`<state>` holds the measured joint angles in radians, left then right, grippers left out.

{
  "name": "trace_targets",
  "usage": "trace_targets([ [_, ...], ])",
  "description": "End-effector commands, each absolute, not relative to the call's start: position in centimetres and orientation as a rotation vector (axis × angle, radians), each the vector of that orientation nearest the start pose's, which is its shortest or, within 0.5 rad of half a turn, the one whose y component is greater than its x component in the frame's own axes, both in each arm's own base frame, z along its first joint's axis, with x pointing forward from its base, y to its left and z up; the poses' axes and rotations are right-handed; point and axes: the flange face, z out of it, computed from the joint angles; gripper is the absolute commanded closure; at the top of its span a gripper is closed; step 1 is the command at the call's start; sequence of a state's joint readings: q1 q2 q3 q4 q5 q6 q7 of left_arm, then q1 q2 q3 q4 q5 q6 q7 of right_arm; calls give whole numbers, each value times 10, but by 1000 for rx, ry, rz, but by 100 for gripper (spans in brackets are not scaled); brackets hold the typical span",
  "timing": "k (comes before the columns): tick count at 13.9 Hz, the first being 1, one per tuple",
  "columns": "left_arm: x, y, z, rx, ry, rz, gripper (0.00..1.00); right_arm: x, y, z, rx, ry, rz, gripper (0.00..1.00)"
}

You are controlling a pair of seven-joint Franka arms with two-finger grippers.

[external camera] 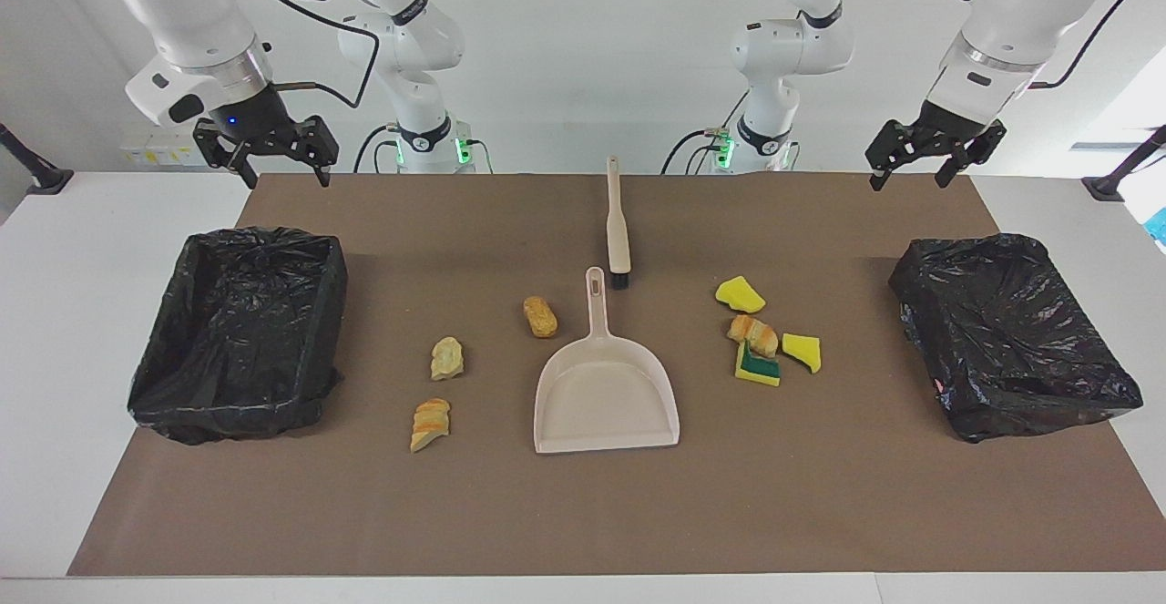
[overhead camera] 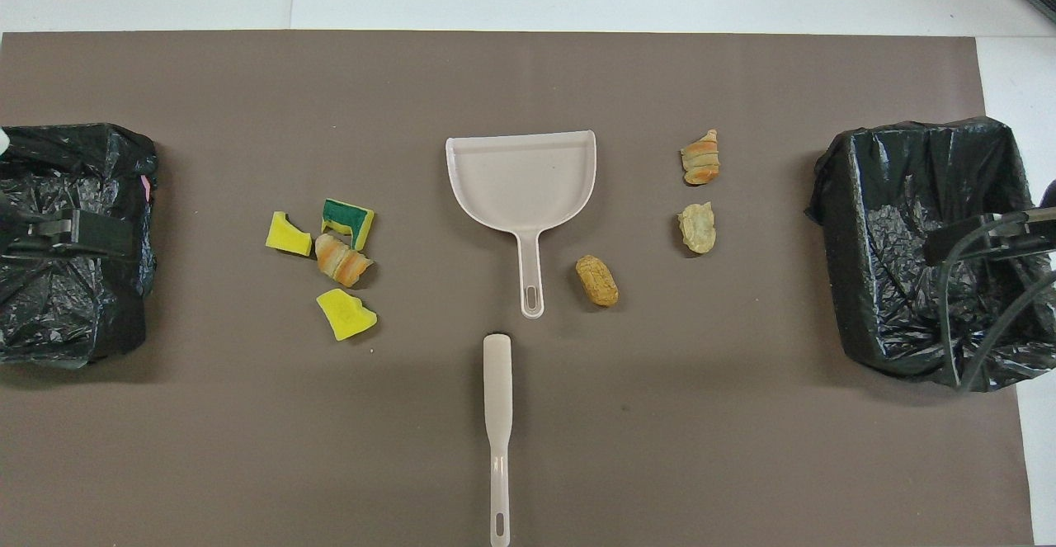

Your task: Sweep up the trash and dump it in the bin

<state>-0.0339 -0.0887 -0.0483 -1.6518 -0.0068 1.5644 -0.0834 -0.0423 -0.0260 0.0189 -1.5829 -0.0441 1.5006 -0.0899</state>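
**Trash scattered, both claws up and released**

The trash lies in two groups on the brown mat (external camera: 583, 513) covering the tabletop, either side of the dustpan. Toward the left arm's end, four scraps cluster: a yellow sponge chunk (external camera: 740, 294) nearest the robots, a striped bread lump (external camera: 752, 334) touching the green-and-yellow sponge (external camera: 757, 367), and a second yellow chunk (external camera: 802, 352) just beside them. Toward the right arm's end lie three bread-like lumps, apart from one another: a brown oval one (external camera: 540, 316) close to the dustpan's handle, a pale one (external camera: 446, 358), and a striped one (external camera: 430, 424) farthest from the robots.

The beige dustpan (external camera: 606, 394) sits flat between the groups, its handle pointing toward the robots. The brush (external camera: 618, 221) lies just nearer the robots, bristles close to that handle's tip.

A black-lined bin stands at each end of the mat: one (external camera: 239, 331) at the right arm's end, one (external camera: 1011, 331) at the left arm's.

The right claw (external camera: 278, 167) hangs high over its bin, fingers spread, holding nothing. The left claw (external camera: 918, 169) hangs likewise over the other bin, released and empty.
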Motion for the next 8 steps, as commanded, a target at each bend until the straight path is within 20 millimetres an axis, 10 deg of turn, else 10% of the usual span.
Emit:
trace_targets([
  [1,520,-43,638,-3145,-7,3,0,529,-20,632,-3155,-79,94,0],
  [8,520,-43,638,-3145,-7,3,0,529,-22,631,-3159,-88,94,0],
])
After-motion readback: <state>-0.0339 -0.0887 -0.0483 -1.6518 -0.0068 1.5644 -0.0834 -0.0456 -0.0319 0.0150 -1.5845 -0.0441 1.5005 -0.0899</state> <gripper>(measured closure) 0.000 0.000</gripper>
